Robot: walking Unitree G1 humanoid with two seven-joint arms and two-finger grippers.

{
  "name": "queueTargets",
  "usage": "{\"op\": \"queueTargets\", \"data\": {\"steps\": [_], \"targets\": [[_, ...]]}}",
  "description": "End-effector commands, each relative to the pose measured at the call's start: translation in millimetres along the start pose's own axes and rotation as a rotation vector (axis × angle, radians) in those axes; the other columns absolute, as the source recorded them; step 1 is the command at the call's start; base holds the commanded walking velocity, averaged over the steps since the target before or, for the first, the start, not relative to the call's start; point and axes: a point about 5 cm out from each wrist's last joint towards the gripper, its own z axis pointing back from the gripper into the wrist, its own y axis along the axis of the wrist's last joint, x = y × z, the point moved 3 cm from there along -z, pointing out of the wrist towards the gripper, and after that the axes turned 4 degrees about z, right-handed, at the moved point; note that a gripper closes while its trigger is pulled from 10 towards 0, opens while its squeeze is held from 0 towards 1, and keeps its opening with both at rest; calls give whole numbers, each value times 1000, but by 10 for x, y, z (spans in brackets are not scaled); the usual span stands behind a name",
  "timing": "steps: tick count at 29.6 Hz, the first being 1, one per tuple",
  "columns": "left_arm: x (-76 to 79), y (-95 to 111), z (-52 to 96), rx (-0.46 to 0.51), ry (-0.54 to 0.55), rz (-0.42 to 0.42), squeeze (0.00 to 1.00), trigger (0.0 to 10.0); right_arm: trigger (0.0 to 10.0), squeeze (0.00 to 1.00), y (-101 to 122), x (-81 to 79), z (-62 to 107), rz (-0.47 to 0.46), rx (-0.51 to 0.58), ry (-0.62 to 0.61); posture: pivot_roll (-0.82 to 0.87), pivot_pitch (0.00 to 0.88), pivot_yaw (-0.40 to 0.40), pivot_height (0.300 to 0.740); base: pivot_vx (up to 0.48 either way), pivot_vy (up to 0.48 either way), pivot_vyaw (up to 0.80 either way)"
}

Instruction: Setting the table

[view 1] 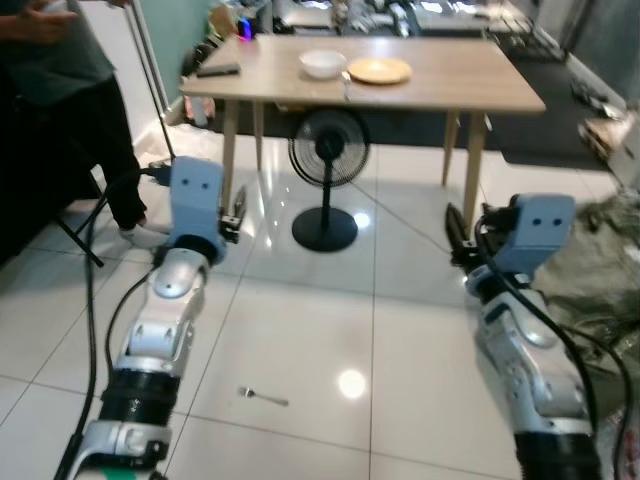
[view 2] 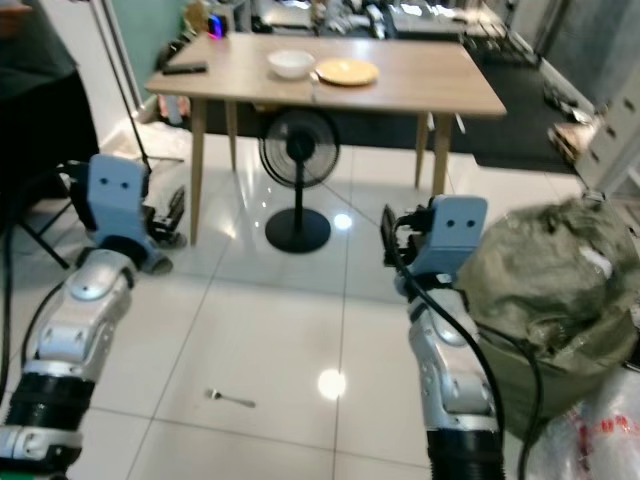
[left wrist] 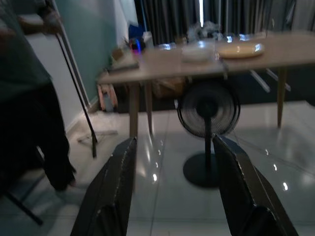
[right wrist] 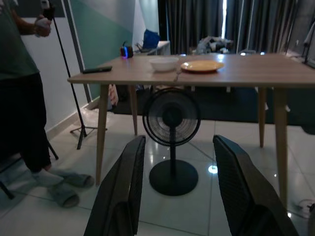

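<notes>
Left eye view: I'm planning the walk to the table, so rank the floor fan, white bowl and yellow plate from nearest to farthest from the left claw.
1. Floor fan, on the tiles under the table, ahead of the left claw.
2. White bowl, on the tabletop above the fan.
3. Yellow plate, beside the bowl, further towards the robot's right.

I see a small metal fork (view 1: 263,397) lying flat on the white tile floor, well short of the wooden table (view 1: 450,85) and apart from it. On the table a white bowl (view 1: 323,64) sits upright toward the middle, with a yellow plate (view 1: 379,71) lying flat just beside it. A thin utensil (right wrist: 176,76) rests at the table's front edge, near the bowl; I can't tell what kind.
</notes>
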Motion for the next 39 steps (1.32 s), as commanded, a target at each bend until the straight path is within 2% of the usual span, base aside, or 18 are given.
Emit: {"op": "queueTargets", "data": {"steps": [1,18,35,38,39], "targets": [[94,-33,5,-9,-26,2,31,10000,10000,0,-34,100,19,10,-17,-29,-94,0,96,740,480,0,-800],[115,-40,-1,-7,-32,5,35,10000,10000,0,-56,126,18,21,-28,-37,-97,0,94,740,480,0,-754],[65,7,14,16,-16,-23,35,10000,10000,0,33,29,-7,0,18,3,-81,0,88,740,480,0,0],[2,47,24,27,-1,-30,35,10000,10000,0,95,-37,-37,8,44,31,-62,0,82,740,480,0,0],[-60,77,33,34,15,-36,31,10000,10000,0,156,-112,-64,34,71,67,-55,0,77,740,480,0,0]]}}
